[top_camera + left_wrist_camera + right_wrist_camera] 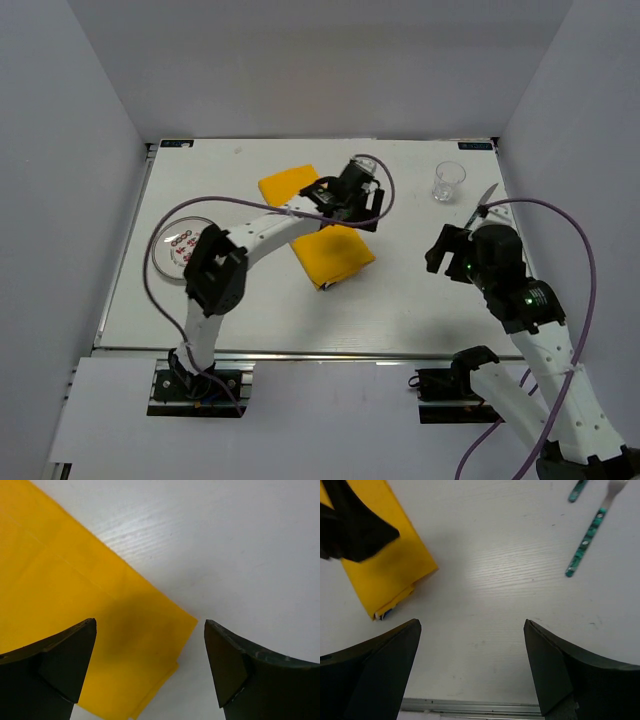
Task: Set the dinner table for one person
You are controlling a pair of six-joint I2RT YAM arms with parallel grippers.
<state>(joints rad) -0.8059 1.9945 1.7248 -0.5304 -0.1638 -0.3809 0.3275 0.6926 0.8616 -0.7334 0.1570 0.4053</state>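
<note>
The white dinner table (pixel 250 300) carries a folded yellow cloth (pixel 335 255), a clear plate with a red pattern (pixel 180 250) at the left, a glass (pixel 448 182) at the back right and cutlery (pixel 480 205) next to it. My left gripper (pixel 352 200) hangs open and empty over the cloth; in the left wrist view it (pixel 150 650) is above the cloth's corner (pixel 75 605). My right gripper (pixel 442 250) is open and empty over bare table (pixel 485 580). The right wrist view shows a green-handled fork (pixel 587 537) and a second green handle (pixel 577 491).
A metal rail (pixel 470 707) runs along the table's near edge. White walls close in the back and both sides. The left arm's dark body (pixel 350 525) hangs over the cloth (pixel 390 575) in the right wrist view.
</note>
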